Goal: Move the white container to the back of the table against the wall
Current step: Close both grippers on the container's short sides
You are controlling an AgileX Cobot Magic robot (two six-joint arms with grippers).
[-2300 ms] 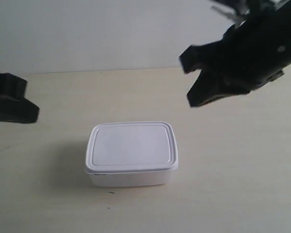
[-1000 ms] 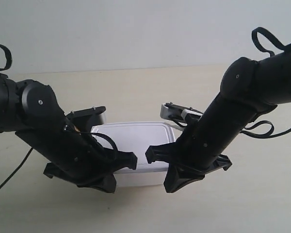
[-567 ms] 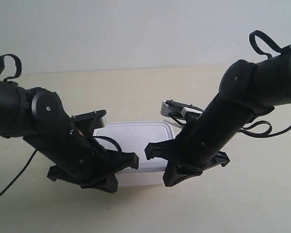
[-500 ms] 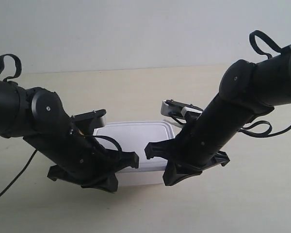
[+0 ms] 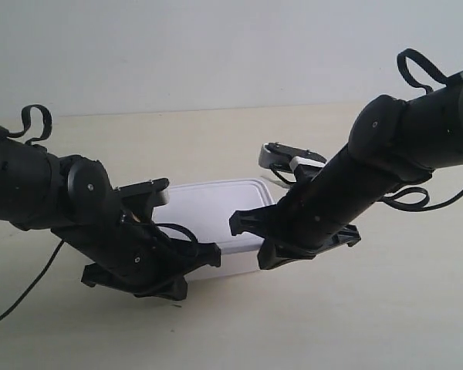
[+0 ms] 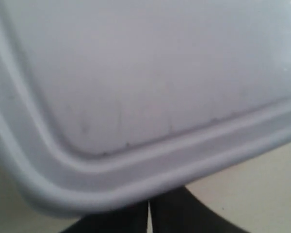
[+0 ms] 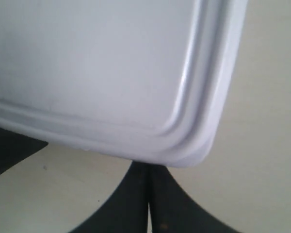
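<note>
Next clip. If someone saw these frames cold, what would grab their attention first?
Two bulky black arms, the arm at the exterior view's left and the arm at the exterior view's right, lean in over the table and half hide the white container between them. Both wrist views are filled by its rimmed lid, with the left fingers and right fingers shut beside a corner.

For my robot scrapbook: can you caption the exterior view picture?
Two black arms lean low at the white container on the table.
</note>
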